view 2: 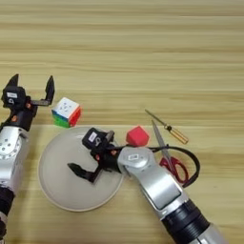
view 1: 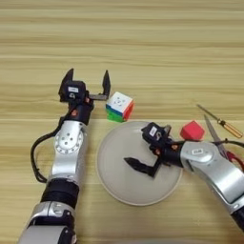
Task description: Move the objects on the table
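- Left gripper (view 1: 87, 77), left of centre, fingers spread wide and holding nothing, just left of the puzzle cube (view 1: 119, 106).
- Puzzle cube sits on the surface (view 1: 143, 38) just above the plate (view 1: 114, 181).
- Right gripper (view 1: 150, 148) is over the plate, fingers spread, empty.
- Red cube (view 1: 192, 130) lies right of the plate, beside the scissors (view 1: 224, 147) and screwdriver (view 1: 220, 122).

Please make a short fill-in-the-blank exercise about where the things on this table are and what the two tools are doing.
1. The left tool stands open just left of the ____ cube.
2. The right tool hangs over the round ____.
3. The plain red cube lies on the ____, right of the plate.
4. The scissors have ____ handles.

Missing words: puzzle; plate; table; red
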Robot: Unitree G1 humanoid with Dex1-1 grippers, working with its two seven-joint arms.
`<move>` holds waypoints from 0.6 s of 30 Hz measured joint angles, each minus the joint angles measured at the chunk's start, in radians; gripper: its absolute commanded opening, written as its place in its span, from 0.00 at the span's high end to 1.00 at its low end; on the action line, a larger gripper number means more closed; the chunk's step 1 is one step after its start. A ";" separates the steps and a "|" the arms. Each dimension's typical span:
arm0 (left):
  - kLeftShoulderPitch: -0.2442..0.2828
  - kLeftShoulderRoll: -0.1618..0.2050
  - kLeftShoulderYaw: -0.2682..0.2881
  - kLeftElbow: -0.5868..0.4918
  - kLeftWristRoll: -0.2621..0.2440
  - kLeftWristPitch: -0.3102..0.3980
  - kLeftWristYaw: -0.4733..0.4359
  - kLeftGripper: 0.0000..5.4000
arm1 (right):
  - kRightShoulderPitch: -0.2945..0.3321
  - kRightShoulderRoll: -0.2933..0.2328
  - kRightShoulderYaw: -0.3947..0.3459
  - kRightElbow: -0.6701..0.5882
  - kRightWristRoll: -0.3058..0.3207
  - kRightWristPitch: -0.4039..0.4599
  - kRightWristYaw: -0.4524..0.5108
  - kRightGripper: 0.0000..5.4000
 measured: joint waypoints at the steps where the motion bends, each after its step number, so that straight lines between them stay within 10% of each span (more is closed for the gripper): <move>1: 0.000 0.000 0.000 0.000 0.000 0.000 0.000 0.00 | -0.003 -0.007 -0.002 0.000 -0.009 -0.007 -0.001 0.00; 12: -0.006 0.001 0.001 0.009 0.000 0.000 -0.001 0.00 | -0.003 -0.064 -0.048 -0.035 -0.010 0.006 0.038 0.00; 18: -0.009 0.002 0.001 0.016 0.000 -0.001 -0.002 0.00 | 0.035 -0.089 -0.137 -0.200 0.131 0.063 0.131 0.00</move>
